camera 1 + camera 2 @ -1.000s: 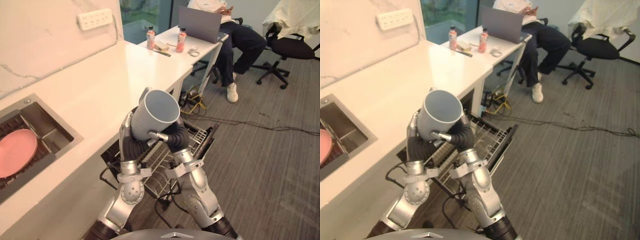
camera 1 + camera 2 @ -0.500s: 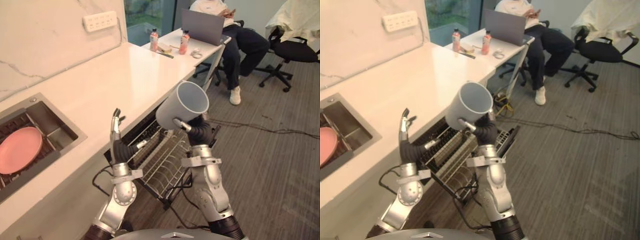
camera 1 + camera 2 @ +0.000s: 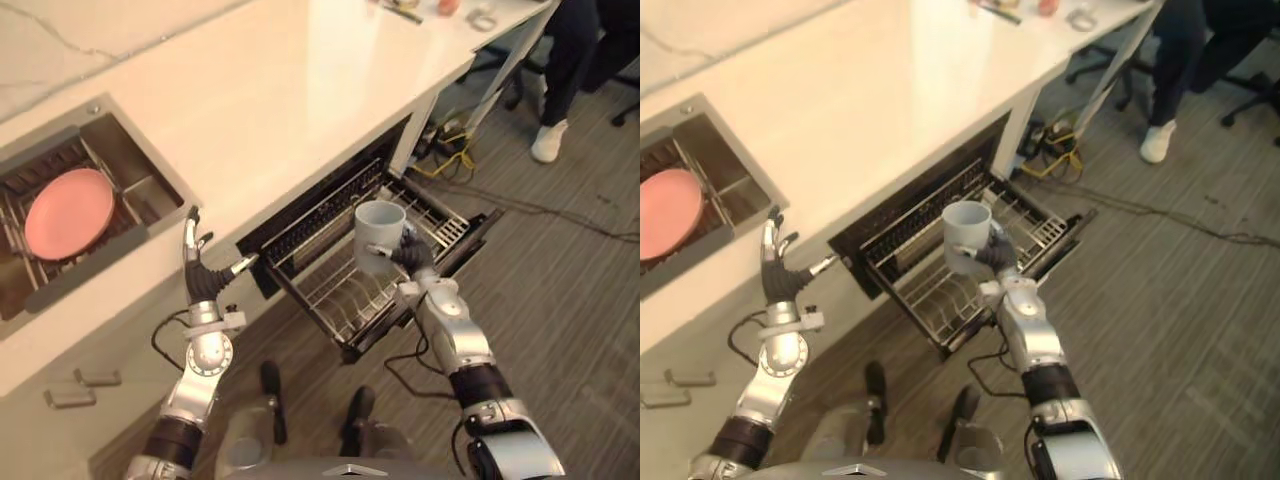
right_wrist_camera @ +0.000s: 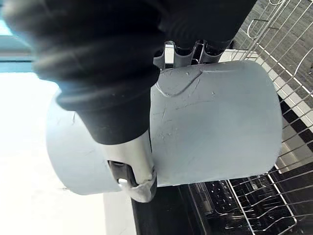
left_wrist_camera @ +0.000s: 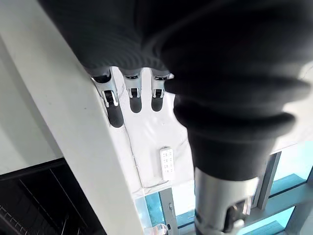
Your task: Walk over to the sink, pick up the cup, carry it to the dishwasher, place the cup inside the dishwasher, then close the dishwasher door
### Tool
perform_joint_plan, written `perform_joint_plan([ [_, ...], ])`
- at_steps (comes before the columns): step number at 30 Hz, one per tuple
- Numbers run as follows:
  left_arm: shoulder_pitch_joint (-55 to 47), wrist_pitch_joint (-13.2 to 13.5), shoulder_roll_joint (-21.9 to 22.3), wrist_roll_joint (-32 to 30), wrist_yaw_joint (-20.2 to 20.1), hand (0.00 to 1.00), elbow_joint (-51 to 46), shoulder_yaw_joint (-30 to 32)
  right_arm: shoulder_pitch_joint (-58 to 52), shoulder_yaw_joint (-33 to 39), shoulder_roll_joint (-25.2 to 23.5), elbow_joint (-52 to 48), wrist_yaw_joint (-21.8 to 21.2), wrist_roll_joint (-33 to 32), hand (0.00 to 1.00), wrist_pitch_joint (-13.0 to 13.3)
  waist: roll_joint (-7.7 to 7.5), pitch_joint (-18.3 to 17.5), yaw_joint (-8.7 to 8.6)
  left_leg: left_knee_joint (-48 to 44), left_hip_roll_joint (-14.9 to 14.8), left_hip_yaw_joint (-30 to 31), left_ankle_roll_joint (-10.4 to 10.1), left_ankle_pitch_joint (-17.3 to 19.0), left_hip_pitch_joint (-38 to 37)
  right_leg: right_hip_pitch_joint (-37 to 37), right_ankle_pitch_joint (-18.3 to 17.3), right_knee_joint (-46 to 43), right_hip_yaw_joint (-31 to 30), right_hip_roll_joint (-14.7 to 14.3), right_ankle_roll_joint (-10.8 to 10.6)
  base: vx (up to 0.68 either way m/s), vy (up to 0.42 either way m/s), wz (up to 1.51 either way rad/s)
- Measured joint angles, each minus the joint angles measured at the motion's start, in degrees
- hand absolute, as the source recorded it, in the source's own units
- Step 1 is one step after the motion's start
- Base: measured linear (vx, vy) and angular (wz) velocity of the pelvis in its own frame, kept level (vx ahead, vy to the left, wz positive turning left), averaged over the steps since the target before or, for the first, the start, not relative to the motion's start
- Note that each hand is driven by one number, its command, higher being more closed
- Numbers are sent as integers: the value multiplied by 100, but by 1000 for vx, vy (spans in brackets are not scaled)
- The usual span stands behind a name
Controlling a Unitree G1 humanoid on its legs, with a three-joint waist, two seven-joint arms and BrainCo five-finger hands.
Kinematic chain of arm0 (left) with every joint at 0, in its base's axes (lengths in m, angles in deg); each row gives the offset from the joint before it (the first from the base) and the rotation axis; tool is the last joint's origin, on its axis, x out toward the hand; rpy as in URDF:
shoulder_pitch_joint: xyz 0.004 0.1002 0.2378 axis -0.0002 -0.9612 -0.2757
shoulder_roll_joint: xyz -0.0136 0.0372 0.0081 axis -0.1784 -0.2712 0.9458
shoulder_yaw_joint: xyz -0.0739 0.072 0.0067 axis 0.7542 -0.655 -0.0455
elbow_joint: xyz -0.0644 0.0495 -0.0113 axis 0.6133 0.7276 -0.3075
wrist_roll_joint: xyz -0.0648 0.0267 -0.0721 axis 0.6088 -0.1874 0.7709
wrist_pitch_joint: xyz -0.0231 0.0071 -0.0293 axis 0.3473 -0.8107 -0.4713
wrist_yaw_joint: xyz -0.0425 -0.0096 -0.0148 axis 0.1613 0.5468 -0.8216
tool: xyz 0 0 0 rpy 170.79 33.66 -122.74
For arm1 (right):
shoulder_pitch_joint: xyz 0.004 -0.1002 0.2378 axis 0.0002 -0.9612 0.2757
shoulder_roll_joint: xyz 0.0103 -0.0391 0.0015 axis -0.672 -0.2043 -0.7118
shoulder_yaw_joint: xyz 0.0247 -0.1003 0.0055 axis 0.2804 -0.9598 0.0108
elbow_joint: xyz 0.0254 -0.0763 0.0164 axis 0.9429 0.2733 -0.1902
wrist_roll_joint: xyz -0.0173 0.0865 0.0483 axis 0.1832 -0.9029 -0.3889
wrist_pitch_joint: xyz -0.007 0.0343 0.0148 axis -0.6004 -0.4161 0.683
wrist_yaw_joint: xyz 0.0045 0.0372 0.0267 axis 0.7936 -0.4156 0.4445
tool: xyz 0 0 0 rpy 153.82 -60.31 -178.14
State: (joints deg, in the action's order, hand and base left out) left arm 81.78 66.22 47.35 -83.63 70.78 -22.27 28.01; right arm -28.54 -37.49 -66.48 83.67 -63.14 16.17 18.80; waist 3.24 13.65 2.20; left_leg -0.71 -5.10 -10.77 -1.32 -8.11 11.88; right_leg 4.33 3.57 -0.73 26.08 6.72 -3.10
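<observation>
A pale grey-blue cup [image 3: 378, 232] hangs upright, mouth up, over the dishwasher's pulled-out wire rack [image 3: 345, 296]. My right hand [image 3: 410, 256] is shut on its side; in the right wrist view the thumb [image 4: 133, 172] and fingers wrap the cup [image 4: 215, 122], with the rack [image 4: 254, 208] below. My left hand [image 3: 199, 272] stands apart to the left, in front of the counter's edge, open with fingers [image 5: 115, 108] straight and nothing in it.
The white counter [image 3: 270, 100] runs above the dishwasher opening. A sink [image 3: 140, 170] at the left holds a pink plate [image 3: 68, 198]. Cables [image 3: 452, 160] lie on the grey floor at the counter's end, near a person's shoe [image 3: 548, 142].
My left hand has let go of the cup, opened and drawn off to the left. The right hand alone has lowered the cup over the rack. The camera has tipped downward.
</observation>
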Motion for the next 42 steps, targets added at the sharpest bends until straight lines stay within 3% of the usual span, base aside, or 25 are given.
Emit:
perform_joint_plan([
  [5,1,221,-270,959,-1256,0,-247,234,696,-30,550,1142,-379,238,100,-312,260,253,103,294,50,308,-13,-277,51,135,-99,-221,255,26,7,-19,-1,24],
  [9,-2,344,-402,1916,-2422,0,-564,460,1378,-50,1019,1880,-752,500,100,-455,491,622,271,393,49,611,-29,-440,130,234,-255,-539,479,58,10,-27,-35,30],
  [10,-5,344,-483,2200,-2858,0,-623,458,1723,-62,1162,2215,-918,612,100,-543,571,673,379,387,45,673,-49,-483,234,393,-352,-747,539,106,47,-31,-70,26],
  [11,-11,237,-491,2299,-2994,0,-540,444,1855,-66,1220,2329,-979,633,100,-588,624,705,397,390,47,725,-46,-510,266,424,-386,-812,578,121,48,-17,-65,28],
  [14,-29,360,-460,2857,-3449,0,-473,641,2264,-281,1356,2813,-1313,732,100,-663,738,823,529,421,48,873,-60,-586,365,598,-573,-1142,648,188,84,5,-89,22],
  [17,-44,447,-493,2992,-3509,0,-474,631,2300,-516,1299,3130,-1694,1011,100,-778,796,881,640,504,85,995,-70,-663,395,713,-791,-1472,763,301,95,40,-101,23],
  [22,-45,576,-442,2994,-3339,0,-599,553,2426,-680,1104,3572,-1957,1121,100,-904,894,1017,652,504,155,1147,-86,-669,423,792,-1076,-1856,873,461,67,33,-80,16],
  [23,-46,579,-425,2994,-3278,0,-641,532,2427,-679,1086,3572,-1961,1118,0,-926,902,1034,650,504,165,1173,-92,-670,426,791,-1102,-1888,898,479,68,40,-83,20],
  [25,-77,575,-409,2995,-3078,0,-860,403,2433,-678,1000,3576,-2068,1112,0,-987,880,1113,658,505,177,1233,-112,-666,426,786,-1185,-1984,947,514,69,39,-85,16],
  [30,-450,395,-397,3054,-3009,0,-1574,154,2466,-669,828,3577,-2117,1077,0,-963,775,1196,652,504,200,1276,-124,-673,426,763,-1275,-2063,1025,570,61,50,-87,10],
  [38,-502,36,-364,3039,-2966,0,-2159,-557,2387,-459,511,3472,-1766,814,0,-690,654,1243,420,507,222,1321,-145,-671,281,559,-1292,-2009,1081,572,46,22,-67,4],
  [40,-536,-52,-374,2907,-2887,0,-2204,-618,2200,-415,429,3083,-1627,746,0,-650,578,1210,402,510,186,1248,-171,-650,222,486,-1256,-1895,1057,504,51,-6,-70,-11],
  [42,-649,-129,-398,2729,-2876,0,-2335,-744,1831,-390,292,2499,-1505,550,0,-603,400,1098,376,511,130,1198,-205,-617,200,452,-1194,-1748,1001,414,61,15,-80,-18],
])
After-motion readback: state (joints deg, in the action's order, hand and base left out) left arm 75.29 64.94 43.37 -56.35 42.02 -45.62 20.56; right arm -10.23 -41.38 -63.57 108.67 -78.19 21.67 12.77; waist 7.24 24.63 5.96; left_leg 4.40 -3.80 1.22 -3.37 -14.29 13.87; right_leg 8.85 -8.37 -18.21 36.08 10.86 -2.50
